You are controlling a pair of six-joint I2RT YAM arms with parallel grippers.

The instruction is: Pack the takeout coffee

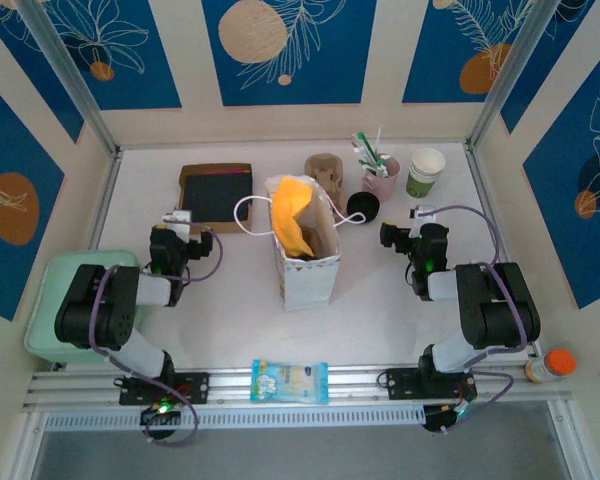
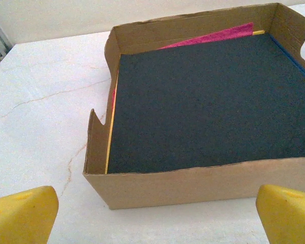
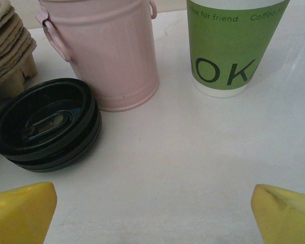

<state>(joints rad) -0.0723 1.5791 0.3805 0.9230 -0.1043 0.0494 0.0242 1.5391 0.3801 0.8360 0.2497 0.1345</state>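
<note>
Green-banded white paper coffee cup [image 3: 227, 51] stands upright, far-right of the right gripper [image 3: 152, 216] (the nearer arm); its fingers spread empty; left gripper [image 2: 152, 216] likewise.

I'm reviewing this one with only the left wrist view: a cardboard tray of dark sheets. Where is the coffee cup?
Observer: The coffee cup stands upright at the far right of the table, just right of the pink utensil bucket.
Operator: Lid on it?
Observer: No, it is open. A black lid lies on the table left of the bucket.
Operator: Is the right gripper holding anything?
Observer: No, the right gripper is open and empty, facing the cup.
</note>
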